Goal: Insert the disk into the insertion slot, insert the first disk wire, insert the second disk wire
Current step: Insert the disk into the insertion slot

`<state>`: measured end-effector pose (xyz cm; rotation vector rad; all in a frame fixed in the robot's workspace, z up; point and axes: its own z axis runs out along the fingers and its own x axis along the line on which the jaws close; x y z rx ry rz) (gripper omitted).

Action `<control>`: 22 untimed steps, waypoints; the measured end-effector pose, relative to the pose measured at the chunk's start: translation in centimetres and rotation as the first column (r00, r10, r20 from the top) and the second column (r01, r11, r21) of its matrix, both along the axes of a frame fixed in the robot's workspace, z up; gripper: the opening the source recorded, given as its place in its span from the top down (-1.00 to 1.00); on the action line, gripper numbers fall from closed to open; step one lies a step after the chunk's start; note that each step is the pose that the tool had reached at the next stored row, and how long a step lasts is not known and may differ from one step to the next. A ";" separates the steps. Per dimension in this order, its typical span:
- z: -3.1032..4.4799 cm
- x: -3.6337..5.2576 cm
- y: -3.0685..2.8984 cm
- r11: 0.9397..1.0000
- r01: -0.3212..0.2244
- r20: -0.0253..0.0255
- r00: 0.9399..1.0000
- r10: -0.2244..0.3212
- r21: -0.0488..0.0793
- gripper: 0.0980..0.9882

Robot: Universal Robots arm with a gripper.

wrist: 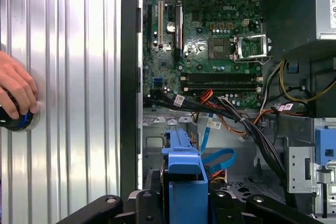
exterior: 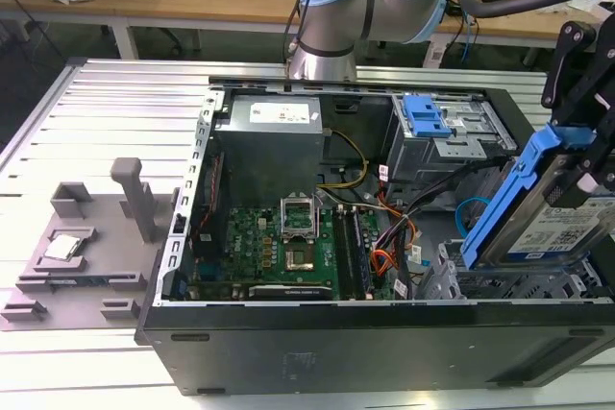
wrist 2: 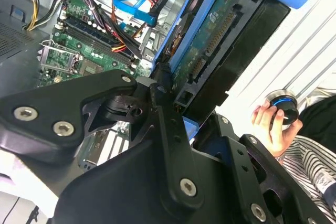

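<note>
Case [exterior: 384, 343] open on top; room over motherboard [exterior: 279, 247] free. Cable bundle [exterior: 396, 229] crowds gap between motherboard and insertion slot [exterior: 500, 285]. Blue ribbon cable [wrist: 218, 157] loops just beside slot. Taller grey cage [exterior: 450, 132] stands beyond slot. Tilted disk [exterior: 562, 228], clamped in gripper [exterior: 584, 162], hangs over slot, taking that approach. Person's hand [wrist: 16, 95] rests on ribbed table [wrist: 79, 77] outside case wall. Grey fixture [exterior: 86, 237] occupies table at exterior view's left.

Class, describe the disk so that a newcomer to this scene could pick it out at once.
Find the open black computer case. At its end on the exterior view's right, above the low silver cage, the gripper holds the disk tilted. Its bright blue frame and white-and-blue label set it apart from the grey cage behind.
</note>
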<state>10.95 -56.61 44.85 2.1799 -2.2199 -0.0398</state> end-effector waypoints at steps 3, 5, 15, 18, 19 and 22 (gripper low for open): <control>-0.16 0.00 0.00 1.000 0.000 0.000 1.000 0.000 0.000 0.39; -0.19 0.00 0.01 1.000 0.000 0.000 1.000 0.000 0.000 0.39; -0.52 -0.34 1.12 1.000 0.000 0.000 1.000 0.000 0.000 0.39; -0.80 -0.35 1.16 1.000 0.000 0.000 1.000 0.000 0.000 0.39; -0.85 -0.35 1.19 1.000 0.000 0.000 1.000 0.000 0.000 0.39; -1.35 -0.35 1.21 1.000 0.000 0.000 1.000 0.000 0.000 0.39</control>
